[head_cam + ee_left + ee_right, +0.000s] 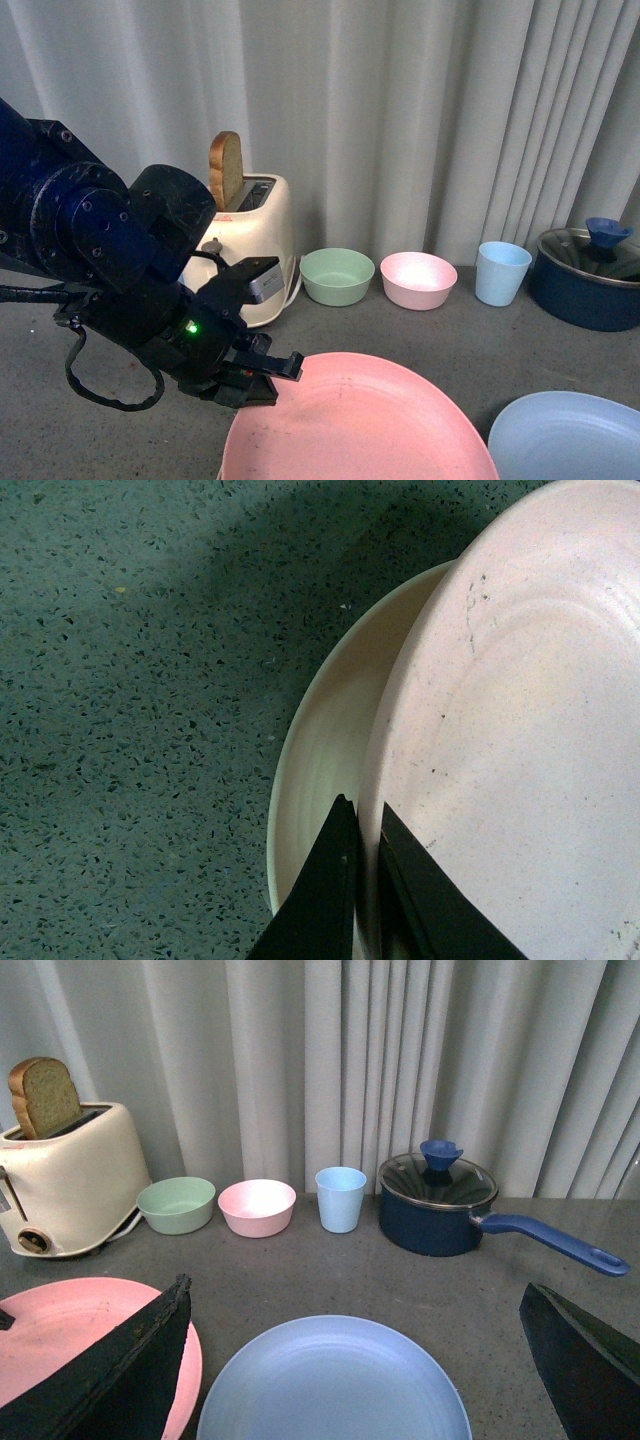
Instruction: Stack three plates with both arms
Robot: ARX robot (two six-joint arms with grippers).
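Front view: I see my left gripper point(272, 372) clamped on the left rim of the pink plate point(370, 430); the light blue plate point(570, 440) lies near on its right. Left wrist view: the fingers point(320, 900) pinch that rim; the pink plate sits over the cream plate point(325, 750) on the speckled counter point(130, 680). Right wrist view: my right gripper point(352, 1292) is spread wide, holding nothing; the light blue plate lies before it.

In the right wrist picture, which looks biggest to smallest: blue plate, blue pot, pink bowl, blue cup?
1. Blue plate, though it is nearest the camera
2. Blue pot
3. Pink bowl
4. Blue cup
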